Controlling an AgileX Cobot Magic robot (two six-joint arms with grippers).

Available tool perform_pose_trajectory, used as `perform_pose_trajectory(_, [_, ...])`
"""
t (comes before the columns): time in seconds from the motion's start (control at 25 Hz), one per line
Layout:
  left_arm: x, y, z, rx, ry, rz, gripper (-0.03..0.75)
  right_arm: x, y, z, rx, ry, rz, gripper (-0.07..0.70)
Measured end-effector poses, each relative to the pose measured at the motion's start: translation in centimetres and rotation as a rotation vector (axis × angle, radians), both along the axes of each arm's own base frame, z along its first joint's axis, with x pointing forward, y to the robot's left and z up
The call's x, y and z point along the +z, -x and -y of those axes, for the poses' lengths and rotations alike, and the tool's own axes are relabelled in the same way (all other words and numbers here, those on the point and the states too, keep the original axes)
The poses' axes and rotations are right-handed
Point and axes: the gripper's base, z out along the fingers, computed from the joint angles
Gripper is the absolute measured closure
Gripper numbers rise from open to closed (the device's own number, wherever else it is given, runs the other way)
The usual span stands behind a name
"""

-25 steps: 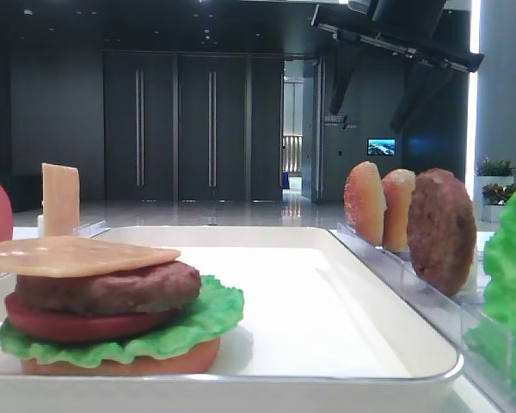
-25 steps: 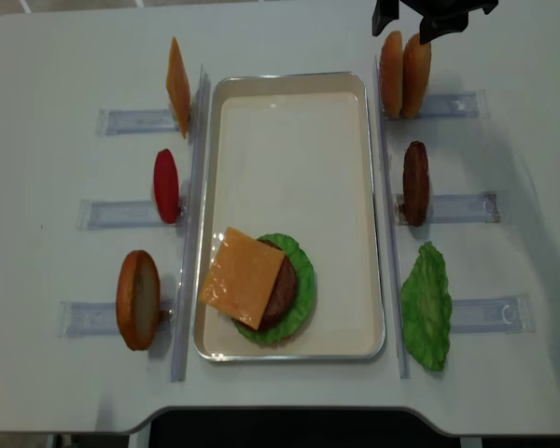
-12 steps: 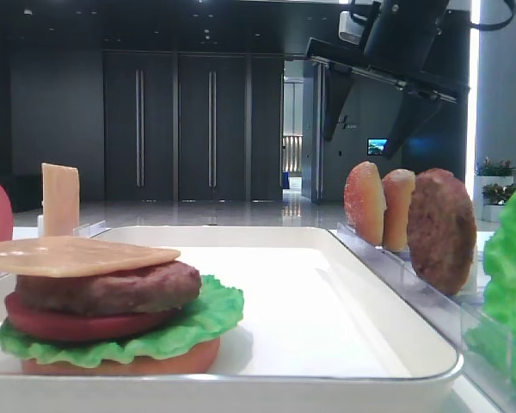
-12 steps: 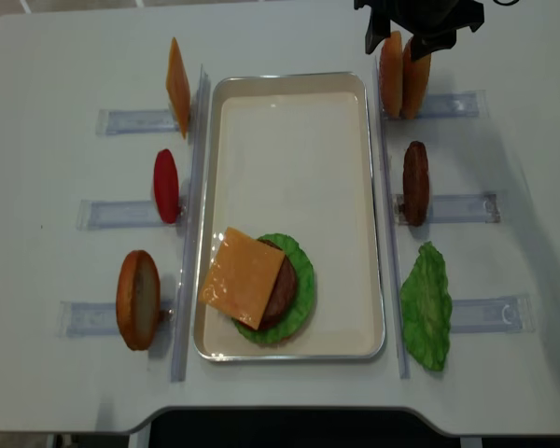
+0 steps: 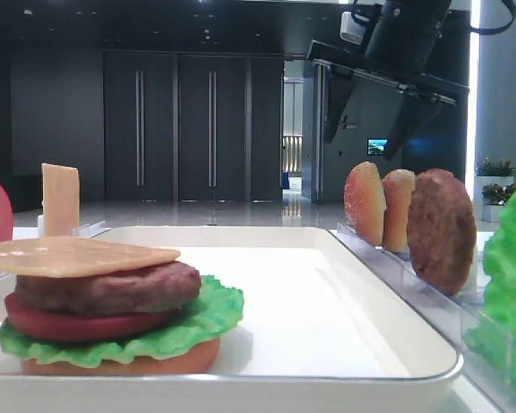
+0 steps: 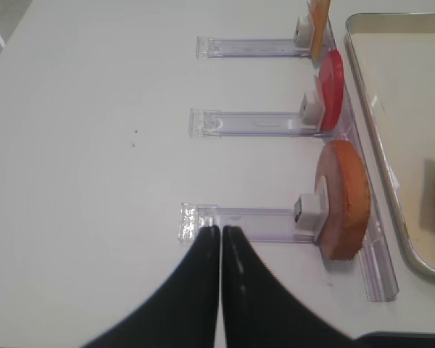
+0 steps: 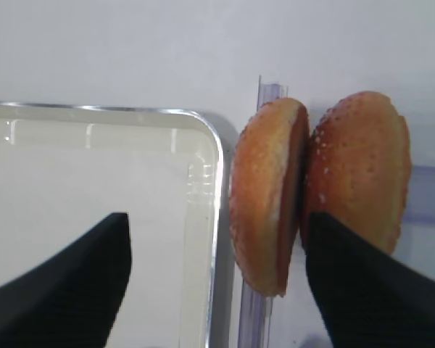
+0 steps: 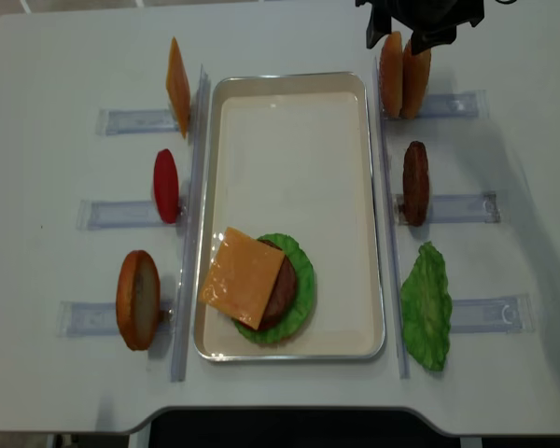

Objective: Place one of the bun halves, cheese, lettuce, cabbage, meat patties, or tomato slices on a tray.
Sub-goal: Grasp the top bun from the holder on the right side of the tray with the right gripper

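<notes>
Your right gripper (image 7: 217, 279), jaws wide and empty, straddles the upright buns (image 7: 315, 188); the speckled top bun (image 7: 359, 170) stands edge-on beside its right finger.

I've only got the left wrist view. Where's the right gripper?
Observer: The right gripper hangs open over the two domed bun halves, just outside the tray's far right corner.
Operator: Touching them?
Observer: No; the front view shows it above their tops.
Operator: What's stacked on the tray?
Observer: Cheese on top, then a patty, a tomato slice, lettuce and an orange bun base.
</notes>
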Motion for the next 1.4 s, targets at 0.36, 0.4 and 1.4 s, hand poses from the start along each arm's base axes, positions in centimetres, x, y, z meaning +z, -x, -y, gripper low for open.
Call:
perform_pose_trajectory(0.36, [0.0, 0.0, 0.0, 0.000, 0.000, 0.000, 0.715, -1.6, -0.5, -0.1, 0.010, 0.015, -0.022, 0.145])
perform_pose_trajectory(0.4, [0.0, 0.0, 0.0, 0.000, 0.000, 0.000, 0.715, -1.7, -0.6, -0.1, 0.012, 0.016, -0.024, 0.145])
perform_pose_trajectory(1.4, [0.0, 0.0, 0.0, 0.000, 0.000, 0.000, 0.715, -1.9, -0.7, -0.2, 0.025, 0.046, -0.003, 0.145])
